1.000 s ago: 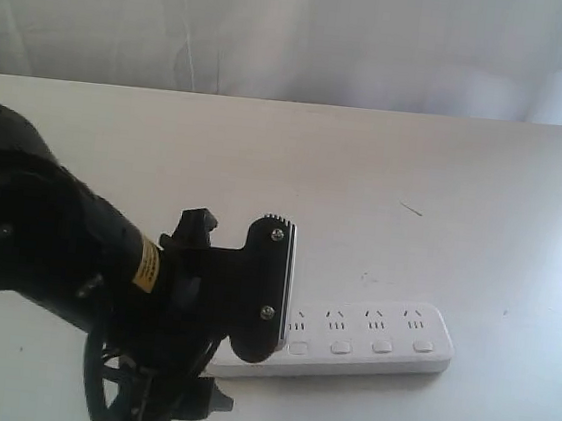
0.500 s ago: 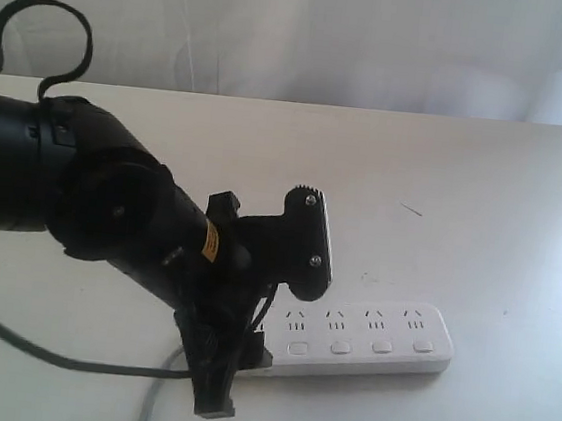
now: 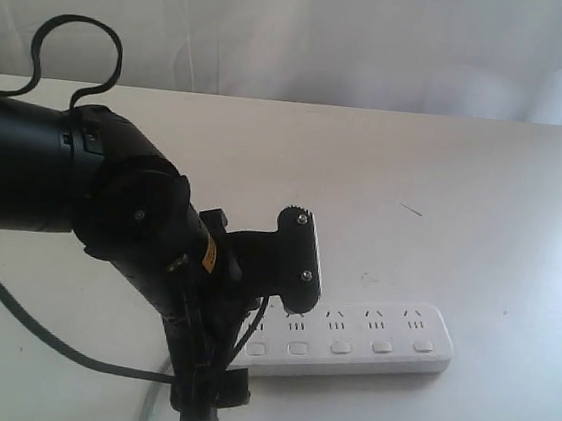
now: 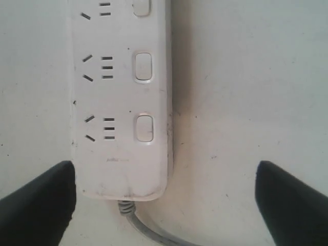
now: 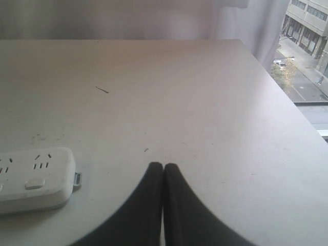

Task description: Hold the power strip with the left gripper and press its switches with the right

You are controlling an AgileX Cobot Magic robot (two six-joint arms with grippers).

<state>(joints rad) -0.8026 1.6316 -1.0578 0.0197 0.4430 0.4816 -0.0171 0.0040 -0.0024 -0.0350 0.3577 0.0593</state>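
Hold step, grasp pending: left gripper point(image 4: 165, 171), jaws wide, brackets the power strip's point(image 4: 120, 102) 9 o'clock cord end; closing comes next. Right gripper point(image 5: 163, 171), pinched together, sits clear of the switches point(image 4: 144, 128).

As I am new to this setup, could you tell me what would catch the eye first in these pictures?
A bulky black arm fills the exterior view's left side, its left gripper open and spanning the cord end of the white power strip on the pale table. The right gripper is shut on nothing, just past the strip's other end.
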